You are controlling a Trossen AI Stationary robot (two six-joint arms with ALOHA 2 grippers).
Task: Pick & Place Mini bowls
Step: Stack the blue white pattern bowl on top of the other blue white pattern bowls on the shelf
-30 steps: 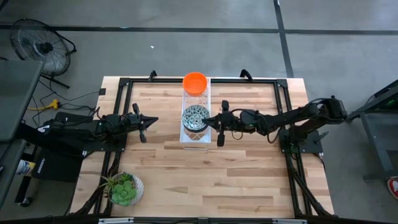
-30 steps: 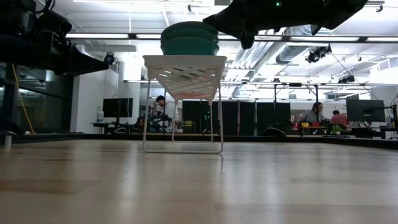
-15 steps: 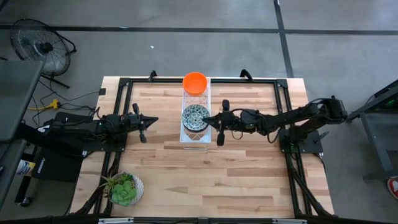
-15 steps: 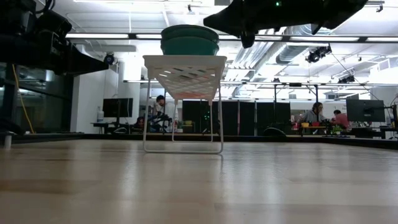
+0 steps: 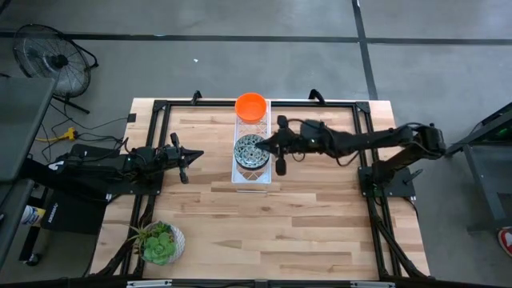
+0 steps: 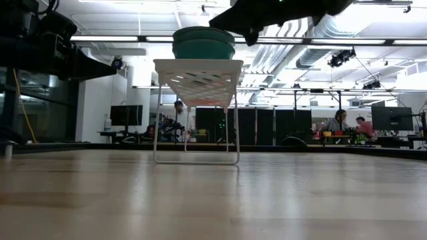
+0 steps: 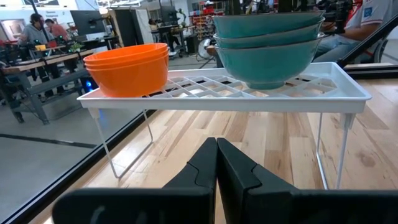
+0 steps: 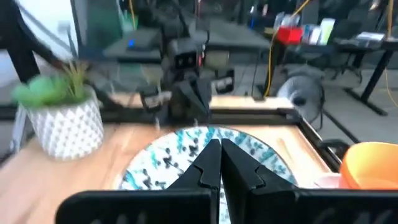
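Above the patterned bowls (image 5: 252,151) on the white rack (image 5: 239,173), the right tool (image 5: 259,146) hovers closed, empty, hiding their rim. Orange bowls (image 5: 251,105) sit stacked beyond. Left tool (image 5: 198,154) waits pinched together.

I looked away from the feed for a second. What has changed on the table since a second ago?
The right gripper, shut, has shifted slightly above the stack of patterned bowls. It took hold of nothing. The left gripper, shut, stayed to the rack's left. The patterned stack, the orange bowls and the potted plant have not moved.
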